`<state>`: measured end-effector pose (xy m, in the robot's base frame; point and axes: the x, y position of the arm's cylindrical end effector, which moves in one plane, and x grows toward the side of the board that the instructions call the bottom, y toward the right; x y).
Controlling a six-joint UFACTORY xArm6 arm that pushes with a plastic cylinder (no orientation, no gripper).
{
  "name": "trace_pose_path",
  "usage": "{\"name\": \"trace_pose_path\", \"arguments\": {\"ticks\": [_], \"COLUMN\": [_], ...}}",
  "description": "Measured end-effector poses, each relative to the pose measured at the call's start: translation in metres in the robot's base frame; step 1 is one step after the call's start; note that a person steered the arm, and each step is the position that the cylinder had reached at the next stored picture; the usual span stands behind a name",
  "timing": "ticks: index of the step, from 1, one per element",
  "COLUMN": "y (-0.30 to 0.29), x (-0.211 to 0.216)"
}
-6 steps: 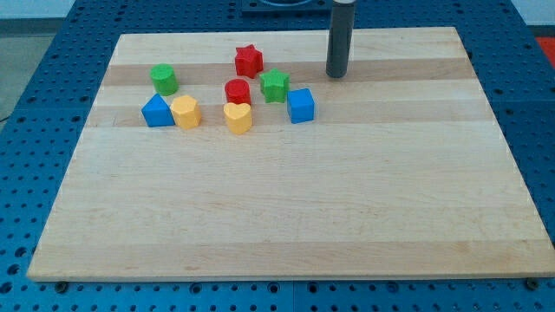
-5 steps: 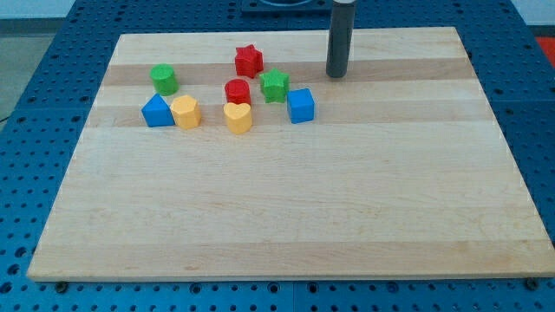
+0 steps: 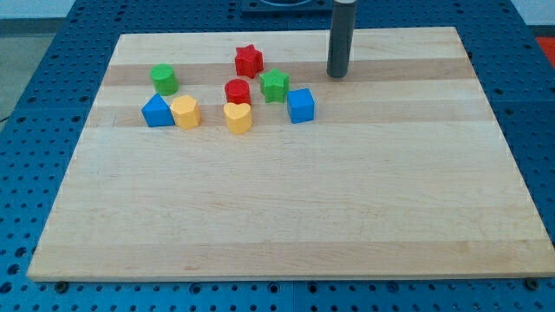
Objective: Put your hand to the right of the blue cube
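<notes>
Wooden board; my tip above-right of blue cube.

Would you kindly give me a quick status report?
My tip up-right of the blue cube, not touching. Green star beside cube's upper left. Nothing in between.

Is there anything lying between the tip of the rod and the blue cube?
No. In the camera view only bare board separates my tip from the blue cube; the green star sits off that line, to the view's left.
</notes>
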<state>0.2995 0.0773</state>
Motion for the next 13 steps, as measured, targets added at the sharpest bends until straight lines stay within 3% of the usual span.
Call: {"name": "trace_pose_path", "arguments": {"ticks": [4, 6, 9, 10, 12, 13], "y": [0.004, 0.008, 0.009, 0.009, 0.008, 0.008], "x": [0.001, -0.028, -0.021, -0.017, 0.044, 0.051]}}
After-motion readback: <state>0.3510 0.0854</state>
